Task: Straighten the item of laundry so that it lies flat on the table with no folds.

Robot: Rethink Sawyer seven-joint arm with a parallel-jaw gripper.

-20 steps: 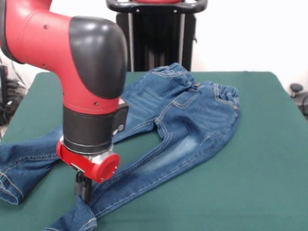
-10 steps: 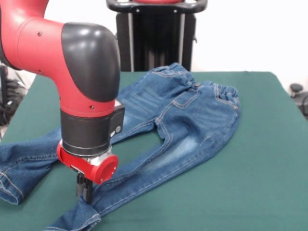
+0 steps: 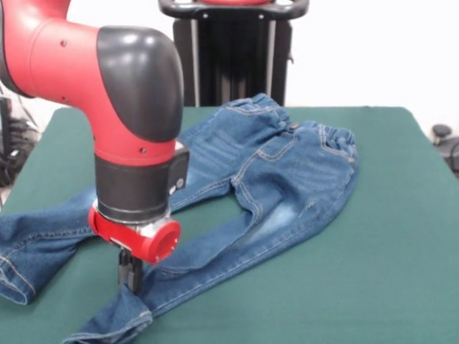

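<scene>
The item of laundry (image 3: 287, 172), a small pair of blue jeans, lies on the green table (image 3: 387, 272) with its waistband at the far right. One leg runs off the left edge. The other leg slants toward the bottom left, where its hem is bunched and a fold shows along the leg. My gripper (image 3: 130, 281) points straight down onto this nearer leg just above the hem, its dark fingers together and pinching the denim. The thick red and black arm (image 3: 133, 115) hides part of the left leg.
A black stand (image 3: 233, 64) rises behind the far table edge. Green table surface stretches to the right of and in front of the jeans. Dark equipment (image 3: 445, 140) sits beyond the right corner.
My gripper has shifted slightly right and away from the near edge, drawing the nearer leg with it. That leg now buckles a little more near the hem. The waistband has not moved.
</scene>
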